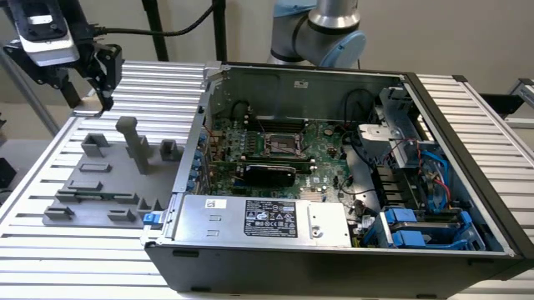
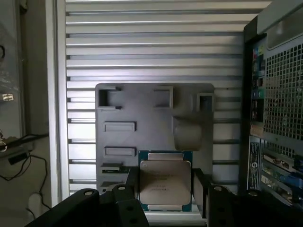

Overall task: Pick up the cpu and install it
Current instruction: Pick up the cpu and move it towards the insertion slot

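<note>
The cpu (image 2: 164,182), a pale silver square with a tan and green rim, sits between my gripper's (image 2: 164,189) two dark fingers (image 2: 131,183), which press on its opposite edges. It hangs well above the grey fixture plate (image 2: 151,123). In the exterior view my gripper (image 1: 102,87) is raised at the exterior view's far left, above and behind that plate (image 1: 100,187). The black-and-metal socket frame (image 1: 282,145) lies on the motherboard (image 1: 317,178) inside the open computer case (image 1: 334,262), towards the exterior view's right of the gripper.
Grey blocks and a tall post (image 1: 134,140) stand up from the fixture plate. The case's side wall (image 1: 204,119) rises between the plate and the motherboard. A power supply (image 1: 259,219), cables and blue drive brackets (image 1: 417,231) fill the case's near side. The slatted table (image 1: 125,81) surrounds everything.
</note>
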Available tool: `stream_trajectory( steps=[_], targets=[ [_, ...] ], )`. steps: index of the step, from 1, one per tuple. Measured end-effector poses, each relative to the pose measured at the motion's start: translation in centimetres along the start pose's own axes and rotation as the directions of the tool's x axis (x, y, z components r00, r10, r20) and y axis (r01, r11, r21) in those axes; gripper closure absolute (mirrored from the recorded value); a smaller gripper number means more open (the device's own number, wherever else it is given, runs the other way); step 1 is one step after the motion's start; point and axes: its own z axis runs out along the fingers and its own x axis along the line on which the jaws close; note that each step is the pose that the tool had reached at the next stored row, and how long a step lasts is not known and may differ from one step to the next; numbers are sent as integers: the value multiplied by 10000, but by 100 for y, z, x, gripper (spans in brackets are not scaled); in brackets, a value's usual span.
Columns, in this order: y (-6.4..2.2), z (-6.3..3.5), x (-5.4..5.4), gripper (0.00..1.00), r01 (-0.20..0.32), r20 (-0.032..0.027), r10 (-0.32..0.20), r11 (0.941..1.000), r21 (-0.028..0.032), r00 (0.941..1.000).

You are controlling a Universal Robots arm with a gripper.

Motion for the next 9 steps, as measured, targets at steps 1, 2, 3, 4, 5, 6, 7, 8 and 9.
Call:
stream_trajectory(
  steps=[1,2,3,4,5,6,7,8,9],
  targets=[
    [1,-39,-44,46,0,-2,0,10000,-5,10000],
    [2,-75,-89,46,1,-2,-1,10000,-12,10000],
    [3,-107,-134,46,2,-3,-2,10000,-18,10000],
    [4,-135,-179,46,2,-4,-2,10000,-24,10000],
    [5,-158,-223,46,1,-6,-1,10000,-31,10000],
    [6,-177,-268,46,0,-6,-1,10000,-38,10000],
    [7,-194,-313,46,1,-6,-1,10000,-45,10000],
    [7,-208,-358,46,2,-7,-2,10000,-52,10000],
    [8,-222,-407,46,2,-9,-2,10000,-60,10000]
  ],
)
